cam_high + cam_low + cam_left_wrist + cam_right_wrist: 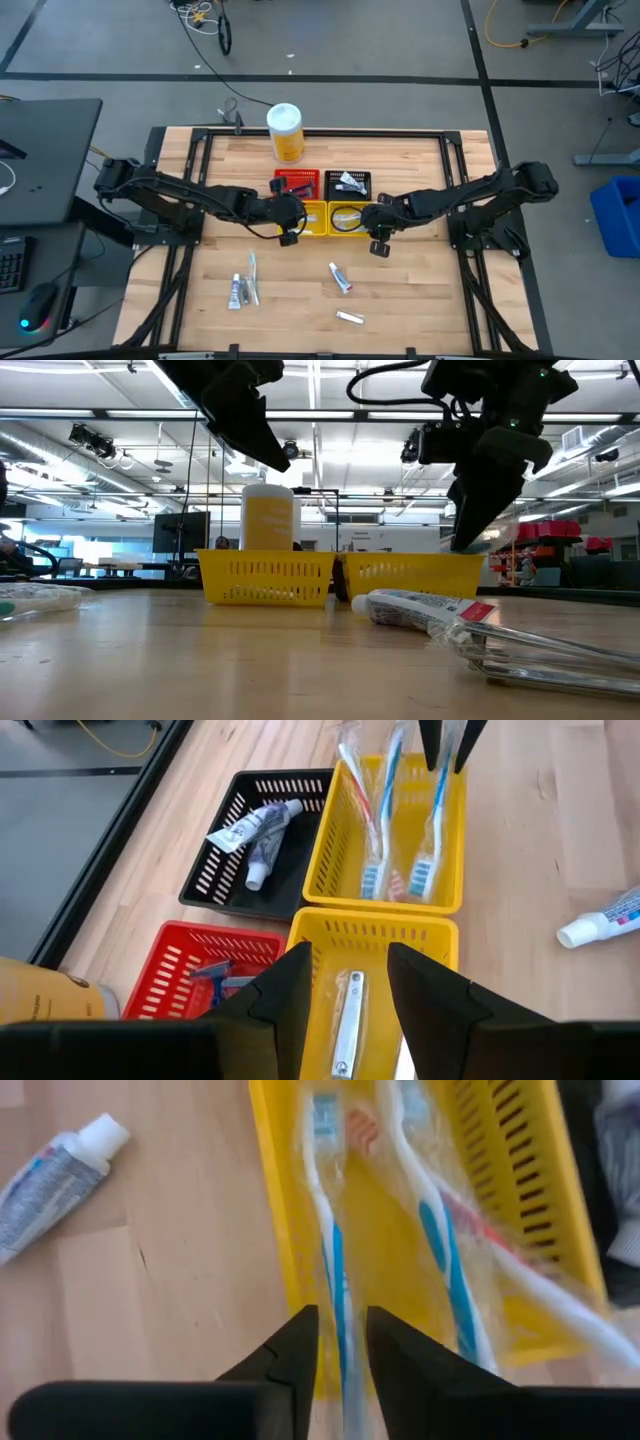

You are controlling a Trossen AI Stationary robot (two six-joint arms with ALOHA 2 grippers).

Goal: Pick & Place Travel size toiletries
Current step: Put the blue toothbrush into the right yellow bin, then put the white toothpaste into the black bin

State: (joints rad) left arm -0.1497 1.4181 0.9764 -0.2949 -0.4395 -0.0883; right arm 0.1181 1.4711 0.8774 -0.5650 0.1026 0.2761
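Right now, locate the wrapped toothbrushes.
The wrapped toothbrushes lie in the right-hand yellow basket, beside the black basket, directly under the right claw.

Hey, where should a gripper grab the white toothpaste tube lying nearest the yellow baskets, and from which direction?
Probably the middle of the white toothpaste tube's flattened body, coming straight down from above with fingers across its narrow width. It lies flat and alone on the wooden table, so nothing crowds either side.

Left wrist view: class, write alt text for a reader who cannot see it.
Four small mesh baskets sit together on a wooden table: a yellow basket holds wrapped toothbrushes, a black basket two small tubes, a red basket a blue razor. The left gripper, fingers apart, hovers over a second yellow basket.
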